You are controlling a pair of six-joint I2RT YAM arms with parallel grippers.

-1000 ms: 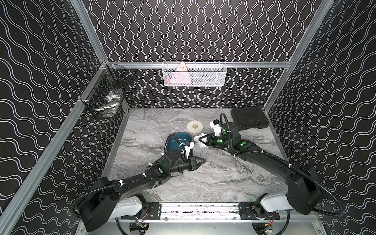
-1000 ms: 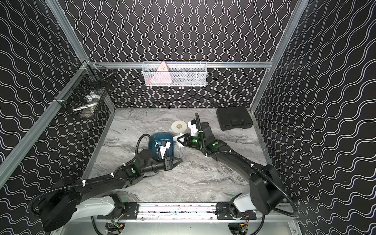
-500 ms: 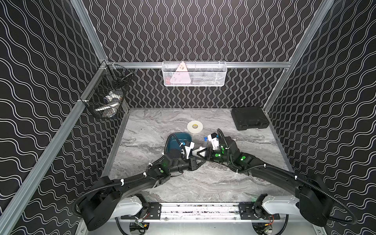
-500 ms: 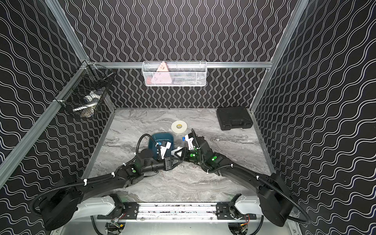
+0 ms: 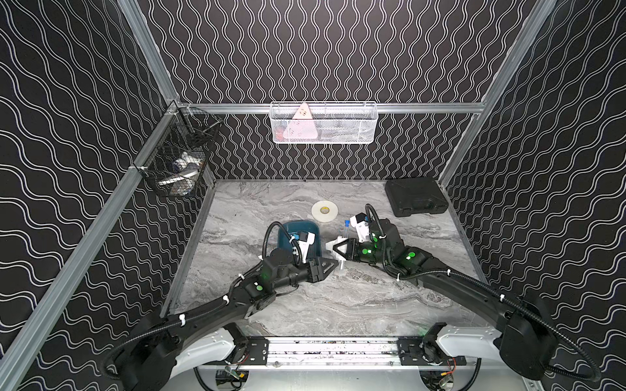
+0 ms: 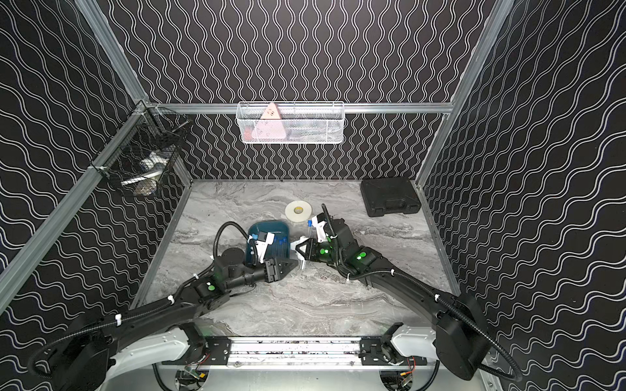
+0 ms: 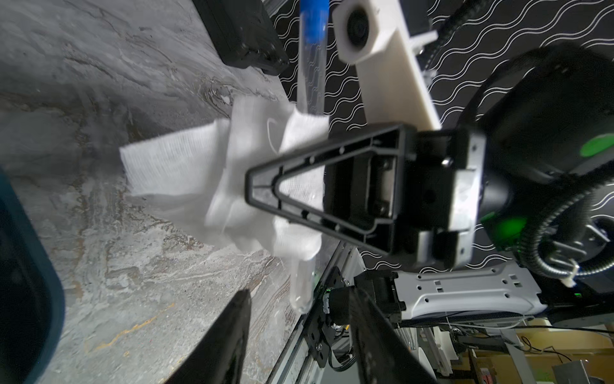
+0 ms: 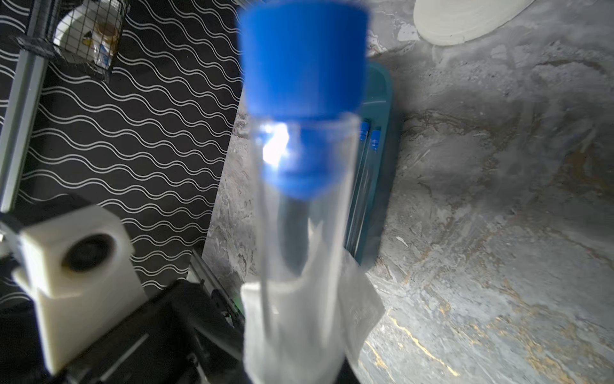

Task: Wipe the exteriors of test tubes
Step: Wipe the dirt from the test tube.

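1. A grey marbled tabletop (image 5: 338, 304) is lying inside a booth whose walls (image 5: 305, 50) are showing white wavy lines on black.
2. A black case (image 5: 416, 198) is sitting at the far right corner, and a white tape roll (image 5: 324, 211) is lying flat near the far middle.
3. The right gripper (image 5: 335, 248) is pinching narrowly on a crumpled white tissue (image 7: 186, 166) that is wrapping the middle of a test tube (image 7: 310, 83). The tube is hanging above the table just right of the tray, with its blue cap pointing far and its rounded end pointing near.
4. The left gripper (image 5: 331, 266) is standing with its fingers (image 7: 229, 335) spread apart and gripping nothing. The tube's rounded end is sitting just off the fingertips, in line with the gap and not clamped.
5. A teal tray (image 6: 267, 226) is resting left of centre, partly under the left wrist. It is holding other test tubes (image 8: 363, 173) lying side by side, with at least two blue caps showing.
6. A white mesh basket (image 5: 355, 133) is hanging on the far wall and holding a pink triangular piece (image 5: 301, 127).
7. A black wire basket (image 5: 159, 159) is hanging on the left rail. It is carrying pale items too small to identify.
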